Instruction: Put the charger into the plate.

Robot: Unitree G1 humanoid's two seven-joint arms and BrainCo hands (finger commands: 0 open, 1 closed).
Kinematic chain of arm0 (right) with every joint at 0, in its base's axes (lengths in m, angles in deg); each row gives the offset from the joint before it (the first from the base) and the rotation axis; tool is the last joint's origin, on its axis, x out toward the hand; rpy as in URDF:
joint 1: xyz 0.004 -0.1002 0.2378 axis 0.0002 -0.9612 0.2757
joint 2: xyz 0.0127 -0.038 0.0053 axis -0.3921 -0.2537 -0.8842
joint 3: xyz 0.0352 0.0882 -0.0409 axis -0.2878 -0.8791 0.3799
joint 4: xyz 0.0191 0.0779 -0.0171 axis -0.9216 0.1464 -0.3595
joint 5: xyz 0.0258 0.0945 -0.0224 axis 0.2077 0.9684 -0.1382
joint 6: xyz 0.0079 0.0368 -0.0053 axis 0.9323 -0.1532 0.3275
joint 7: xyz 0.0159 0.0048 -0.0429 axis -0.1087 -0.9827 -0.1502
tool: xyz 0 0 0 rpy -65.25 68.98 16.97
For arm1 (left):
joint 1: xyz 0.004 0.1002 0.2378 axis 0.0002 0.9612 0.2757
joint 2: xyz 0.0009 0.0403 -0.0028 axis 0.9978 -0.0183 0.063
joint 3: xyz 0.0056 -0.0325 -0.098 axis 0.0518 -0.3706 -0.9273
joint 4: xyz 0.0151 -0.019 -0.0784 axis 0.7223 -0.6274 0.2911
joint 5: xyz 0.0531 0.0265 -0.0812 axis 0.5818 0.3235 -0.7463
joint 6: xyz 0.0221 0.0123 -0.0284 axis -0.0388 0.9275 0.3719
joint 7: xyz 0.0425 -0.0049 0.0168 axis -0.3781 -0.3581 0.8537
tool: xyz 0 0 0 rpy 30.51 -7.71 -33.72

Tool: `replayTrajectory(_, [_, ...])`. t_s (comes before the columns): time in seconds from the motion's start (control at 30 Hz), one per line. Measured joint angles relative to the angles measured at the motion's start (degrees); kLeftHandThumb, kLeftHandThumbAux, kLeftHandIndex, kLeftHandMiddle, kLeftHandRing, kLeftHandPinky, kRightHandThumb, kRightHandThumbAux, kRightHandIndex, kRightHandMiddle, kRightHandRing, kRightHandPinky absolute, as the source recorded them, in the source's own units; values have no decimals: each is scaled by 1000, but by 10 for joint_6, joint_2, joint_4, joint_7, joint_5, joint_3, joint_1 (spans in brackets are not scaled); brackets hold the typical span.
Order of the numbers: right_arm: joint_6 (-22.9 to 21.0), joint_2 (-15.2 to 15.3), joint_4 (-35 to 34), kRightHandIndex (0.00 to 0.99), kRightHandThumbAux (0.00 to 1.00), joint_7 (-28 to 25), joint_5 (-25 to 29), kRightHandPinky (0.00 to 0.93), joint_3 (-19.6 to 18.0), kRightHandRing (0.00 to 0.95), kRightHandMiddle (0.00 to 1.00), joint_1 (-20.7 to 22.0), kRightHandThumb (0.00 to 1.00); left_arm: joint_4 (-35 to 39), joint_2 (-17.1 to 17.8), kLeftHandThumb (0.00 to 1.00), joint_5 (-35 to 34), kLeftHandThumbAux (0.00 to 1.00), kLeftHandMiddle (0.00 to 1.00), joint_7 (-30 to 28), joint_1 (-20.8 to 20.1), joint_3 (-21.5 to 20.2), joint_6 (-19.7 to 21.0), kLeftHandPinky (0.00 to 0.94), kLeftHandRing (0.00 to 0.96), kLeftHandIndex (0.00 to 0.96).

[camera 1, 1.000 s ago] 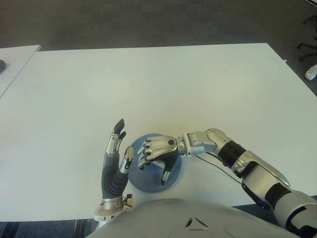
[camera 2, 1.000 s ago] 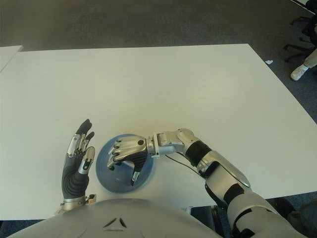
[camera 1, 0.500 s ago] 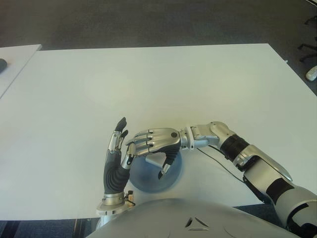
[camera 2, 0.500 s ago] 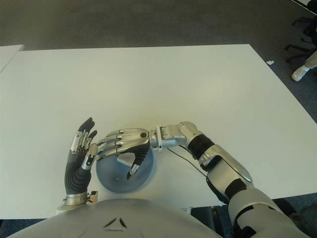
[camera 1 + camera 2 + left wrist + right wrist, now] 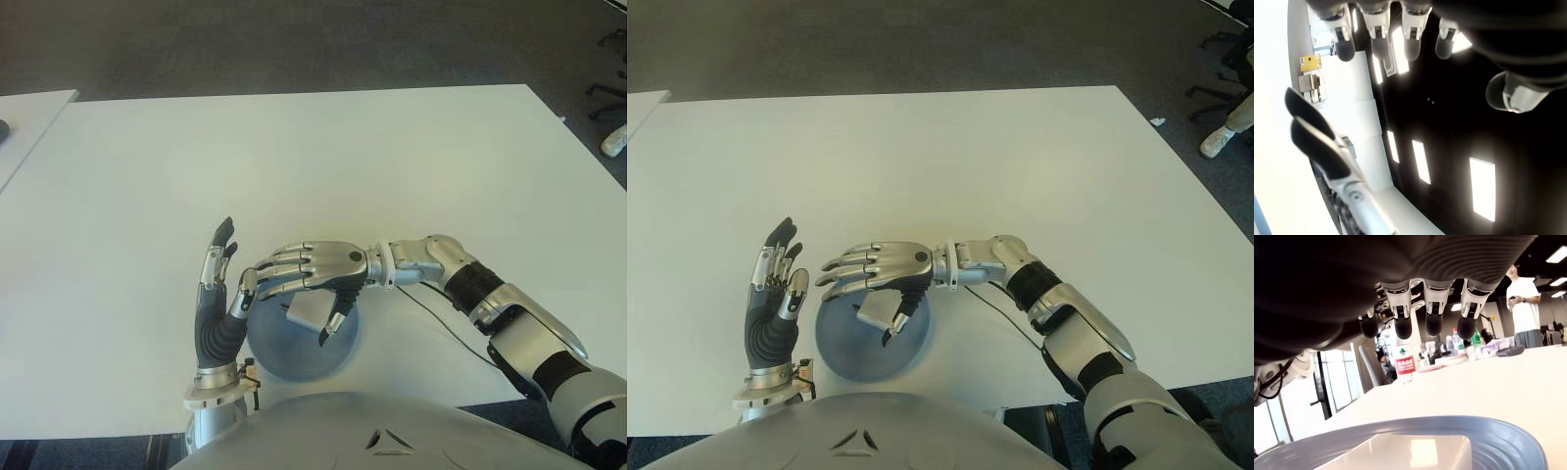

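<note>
On the white table (image 5: 392,166), near its front edge, sits the blue plate (image 5: 847,357) with the white charger (image 5: 876,310) lying inside it, the right hand (image 5: 884,272) hovering above with fingers spread and empty, the left hand (image 5: 217,294) upright beside it, fingers extended.
</note>
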Motion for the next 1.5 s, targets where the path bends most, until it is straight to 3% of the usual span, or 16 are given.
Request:
replayTrajectory(0.33, [0,-12,26,0,297,49,-5,0,-11,0,0,7,105,-24,0,118,-6,325,7,0,-30,-14,1,0,0,0])
replayTrajectory(0.57, [2,-15,48,0,320,47,17,13,-22,0,0,19,134,-52,4,95,-4,305,39,6,-52,-40,-6,0,2,15])
replayTrajectory(0.77, [3,-14,69,0,354,-20,121,38,-41,0,0,23,127,-105,5,67,-2,276,55,30,-80,-76,-22,0,9,47])
replayTrajectory(0.93, [-12,-8,81,0,357,-120,243,50,-53,0,0,23,112,-136,6,57,-1,262,57,47,-99,-93,-38,0,11,82])
replayTrajectory(1.13, [-98,1,61,0,319,-231,388,30,-97,7,7,-9,103,-171,10,66,-3,281,65,54,-115,-111,-62,9,21,113])
replayTrajectory(1.3, [-172,-1,32,0,318,-275,452,7,-141,16,32,-54,78,-207,18,88,-8,311,76,56,-126,-127,-85,20,32,136])
replayTrajectory(1.5, [-183,-14,41,2,346,-297,501,0,-192,25,55,-90,29,-260,45,111,-35,309,84,52,-149,-152,-110,29,43,156])
